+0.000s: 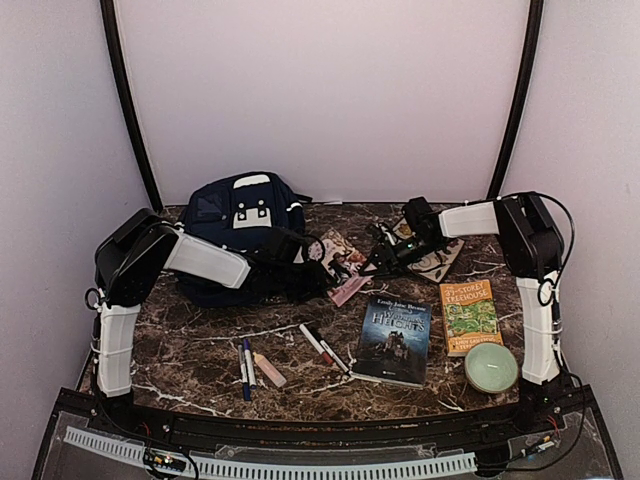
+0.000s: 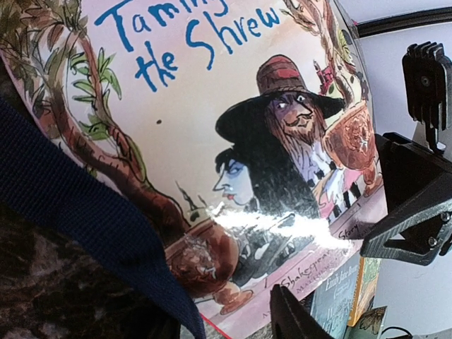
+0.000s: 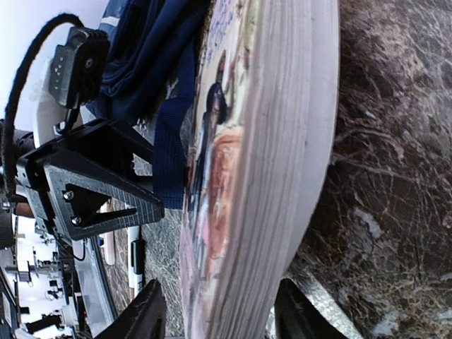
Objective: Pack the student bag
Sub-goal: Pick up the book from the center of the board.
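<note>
A: What surrounds it all?
B: A dark, white-veined marble table (image 1: 300,325) is enclosed by pale walls (image 1: 320,100).
A: What is counted?
B: One student bag (image 1: 240,215), three books (image 1: 394,338) (a fourth is doubtful), four markers (image 1: 246,366), one green bowl (image 1: 490,367).
A: And the bag?
B: It is set rear left, just behind the left gripper (image 1: 316,270); the Shrew book (image 3: 261,176) is straddled by the right gripper (image 3: 219,321) beside it. Whether either grips cannot be told.

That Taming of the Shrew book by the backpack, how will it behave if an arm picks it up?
The Taming of the Shrew book looks like a softcover and its page edge bows, so it will probably flex if held by one edge. The bright glare on its cover suggests a glossy finish that may slip.
</note>
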{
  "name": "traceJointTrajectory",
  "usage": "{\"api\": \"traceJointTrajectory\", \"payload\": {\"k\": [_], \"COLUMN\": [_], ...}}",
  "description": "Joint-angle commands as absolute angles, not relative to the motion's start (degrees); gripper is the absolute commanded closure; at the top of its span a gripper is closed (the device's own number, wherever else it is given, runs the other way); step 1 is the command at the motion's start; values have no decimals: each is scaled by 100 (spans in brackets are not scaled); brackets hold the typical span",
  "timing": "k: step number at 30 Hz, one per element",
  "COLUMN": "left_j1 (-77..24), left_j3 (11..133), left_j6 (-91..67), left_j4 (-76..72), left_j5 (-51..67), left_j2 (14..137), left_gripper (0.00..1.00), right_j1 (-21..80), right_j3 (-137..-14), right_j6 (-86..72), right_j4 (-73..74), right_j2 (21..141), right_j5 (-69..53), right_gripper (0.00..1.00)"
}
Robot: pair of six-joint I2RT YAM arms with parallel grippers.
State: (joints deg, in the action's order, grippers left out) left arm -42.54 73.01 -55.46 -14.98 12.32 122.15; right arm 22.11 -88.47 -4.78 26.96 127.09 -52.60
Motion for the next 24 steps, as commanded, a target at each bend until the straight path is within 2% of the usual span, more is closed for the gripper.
{"api": "traceJointTrajectory", "payload": {"k": [1,9,16,24], "left_j1": [-4263,-4263,-4263,-4263], "left_j3": [7125,7143,7144,7159], "left_j6": [-5424,-5350,-5241,-5224], "left_j4": [-1186,-1221,-1275,-1232], "left_j5": [1026,1067,1088,1107], "left_j2": [12388,12393,12384,12379], "left_gripper": [54,54,54,54], "right_j1": [2280,2424,2680,2506], "right_j3": [-8898,-9490,-9893,-9658], "right_j6": [-410,46,756,-107], "right_j4": [2601,3026,3722,3017], "right_j2": [12609,13097,13260,13096], "right_j5": [-5690,-5858,-6588,-6306], "right_gripper": [43,33,33,37]}}
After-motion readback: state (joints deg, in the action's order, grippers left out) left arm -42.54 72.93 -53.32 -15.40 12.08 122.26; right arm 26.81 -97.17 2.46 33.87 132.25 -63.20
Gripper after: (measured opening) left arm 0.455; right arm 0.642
